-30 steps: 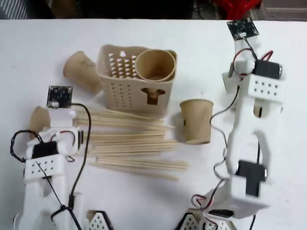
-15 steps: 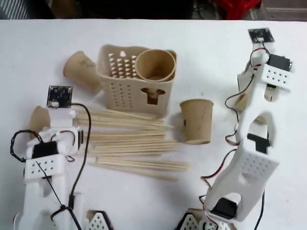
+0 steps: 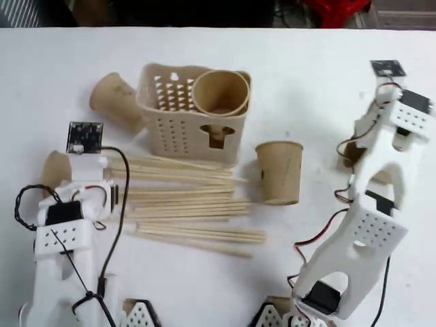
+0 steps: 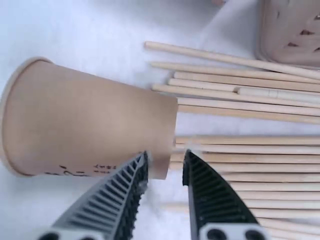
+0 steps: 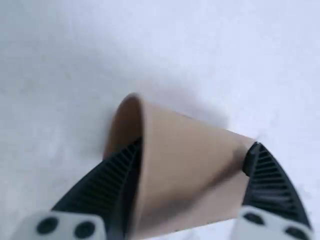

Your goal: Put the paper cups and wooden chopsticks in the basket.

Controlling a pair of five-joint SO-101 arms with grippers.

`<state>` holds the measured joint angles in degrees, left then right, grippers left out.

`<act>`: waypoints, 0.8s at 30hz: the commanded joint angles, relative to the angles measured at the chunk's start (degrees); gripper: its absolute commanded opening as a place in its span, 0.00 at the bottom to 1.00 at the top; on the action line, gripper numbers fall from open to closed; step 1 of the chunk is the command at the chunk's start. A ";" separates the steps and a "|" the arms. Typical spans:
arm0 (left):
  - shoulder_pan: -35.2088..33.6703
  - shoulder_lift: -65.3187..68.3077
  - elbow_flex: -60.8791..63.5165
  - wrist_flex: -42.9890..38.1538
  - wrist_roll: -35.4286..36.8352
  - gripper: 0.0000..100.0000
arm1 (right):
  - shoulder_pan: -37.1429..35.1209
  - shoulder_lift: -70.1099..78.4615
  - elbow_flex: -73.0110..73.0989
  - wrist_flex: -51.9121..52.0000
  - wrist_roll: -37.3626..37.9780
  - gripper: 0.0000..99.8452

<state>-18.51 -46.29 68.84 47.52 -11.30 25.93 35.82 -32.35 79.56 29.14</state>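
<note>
A tan perforated basket (image 3: pixel 178 122) stands at the back with one paper cup (image 3: pixel 220 92) upright inside it. A second cup (image 3: pixel 114 101) lies against its left side, and a third (image 3: pixel 279 172) lies to its front right. Wooden chopsticks (image 3: pixel 191 204) are spread in front of the basket. My left gripper (image 4: pixel 165 156) hovers slightly open over the base end of a cup lying on its side (image 4: pixel 85 130), beside the chopsticks (image 4: pixel 250 105). My right gripper (image 5: pixel 196 146) is open, its fingers straddling another lying cup (image 5: pixel 185 165) at the table's right (image 3: pixel 351 154).
The white table (image 3: pixel 300 61) has free room behind and to the right of the basket. Both arm bases (image 3: pixel 204 317) sit at the front edge. The right arm (image 3: pixel 361 231) stretches along the right side.
The right arm has shifted a little further to the right, ending over the cup there. The left arm has not moved.
</note>
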 commanded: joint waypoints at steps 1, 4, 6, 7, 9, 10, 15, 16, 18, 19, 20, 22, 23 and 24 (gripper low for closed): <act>0.84 0.13 0.26 -0.88 -0.53 0.13 | 4.18 -0.75 -1.85 0.40 1.32 0.30; 0.84 0.13 0.26 -0.88 -0.53 0.13 | 6.55 -0.75 -2.20 0.40 2.02 0.29; 0.84 0.13 0.26 -0.88 -0.53 0.13 | 7.96 -0.75 -2.20 0.40 3.43 0.26; 0.84 0.13 0.26 -0.88 -0.53 0.13 | 8.75 -0.75 -2.20 0.13 3.87 0.25; 0.84 0.13 0.26 -0.88 -0.53 0.13 | 10.24 -0.75 -2.29 0.04 4.13 0.23; 0.84 0.13 0.26 -0.88 -0.53 0.13 | 10.95 -0.75 -2.29 0.04 4.13 0.22; 0.84 0.13 0.26 -0.79 -0.53 0.13 | 15.78 -0.31 -2.29 -0.92 4.13 0.16; 0.84 0.13 0.26 -0.79 -0.53 0.13 | 16.57 -0.31 -2.29 -1.19 4.13 0.12; 0.84 0.13 0.26 -0.79 -0.53 0.13 | 17.71 -0.57 -2.29 -1.27 4.13 0.03; 0.84 0.13 0.26 -0.79 -0.53 0.13 | 17.98 -0.75 -2.29 -1.10 4.22 0.01; 0.84 0.13 0.26 -0.79 -0.53 0.13 | 18.24 -0.84 -2.29 -0.92 4.84 0.03; 0.84 0.13 0.26 -0.88 -0.53 0.13 | 18.33 -1.10 -2.55 -0.75 5.80 0.01; 0.84 0.13 0.26 -0.88 -0.53 0.13 | 18.33 -1.54 -2.90 -0.22 5.45 0.02; 0.84 0.13 0.26 -0.88 -0.53 0.13 | 18.33 -1.98 -2.99 0.66 5.01 0.02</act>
<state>-18.51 -46.29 68.84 47.52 -11.30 43.69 35.91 -32.35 79.03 33.98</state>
